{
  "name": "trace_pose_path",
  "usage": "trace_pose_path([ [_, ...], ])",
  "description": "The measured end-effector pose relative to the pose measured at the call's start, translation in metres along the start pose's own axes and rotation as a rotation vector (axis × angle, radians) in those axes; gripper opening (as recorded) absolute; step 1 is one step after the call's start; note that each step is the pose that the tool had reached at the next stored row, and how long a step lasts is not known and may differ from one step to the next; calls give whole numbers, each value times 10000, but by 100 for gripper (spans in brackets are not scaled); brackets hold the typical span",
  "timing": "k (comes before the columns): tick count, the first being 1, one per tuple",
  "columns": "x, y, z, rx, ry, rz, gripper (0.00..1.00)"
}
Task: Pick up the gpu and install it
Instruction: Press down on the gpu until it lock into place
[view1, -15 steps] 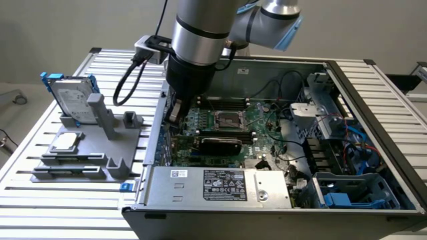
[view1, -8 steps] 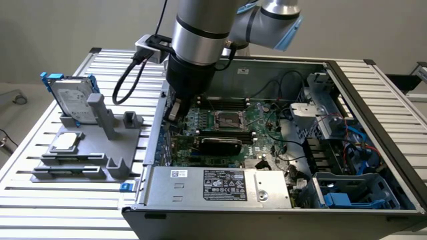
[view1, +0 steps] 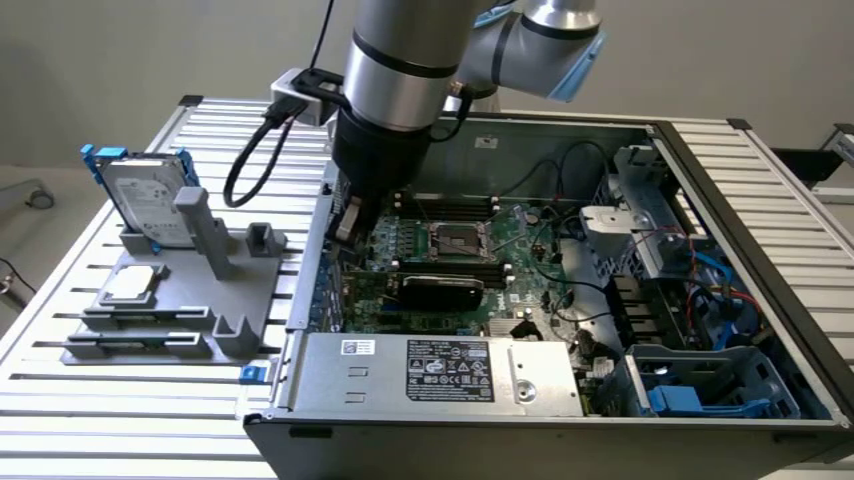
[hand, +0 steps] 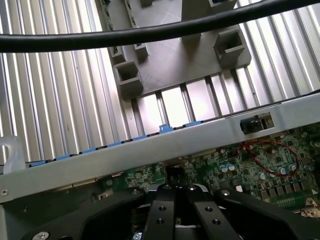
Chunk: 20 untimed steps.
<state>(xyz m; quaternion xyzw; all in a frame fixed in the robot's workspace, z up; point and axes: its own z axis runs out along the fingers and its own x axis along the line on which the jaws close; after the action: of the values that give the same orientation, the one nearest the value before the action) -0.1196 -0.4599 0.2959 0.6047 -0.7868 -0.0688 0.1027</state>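
The gpu (view1: 441, 290) stands on edge on the green motherboard (view1: 527, 275) inside the open computer case, just below the CPU socket, with its black cover facing the camera. How deep it sits in a slot I cannot tell. My gripper (view1: 350, 232) hangs inside the case by the wall on the exterior view's left, apart from the card. In the wrist view its black fingers (hand: 162, 210) are pressed together, and the gripper (hand: 176, 189) points at the board close under the case wall (hand: 150, 145). A small dark piece shows just past the tips; what it is I cannot tell.
On the slatted table at the exterior view's left, a grey fixture (view1: 174, 300) carries a silver hard drive with a blue frame (view1: 140, 195) and a small square chip (view1: 134, 285). A power supply (view1: 441, 370) fills the case front. A black cable (hand: 150, 32) crosses the wrist view.
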Motion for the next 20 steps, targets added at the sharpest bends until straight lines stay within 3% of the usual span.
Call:
trace_pose_path([
  [12,45,-10,6,5,23,6,11],
  [20,36,-9,10,-7,-21,138,11],
])
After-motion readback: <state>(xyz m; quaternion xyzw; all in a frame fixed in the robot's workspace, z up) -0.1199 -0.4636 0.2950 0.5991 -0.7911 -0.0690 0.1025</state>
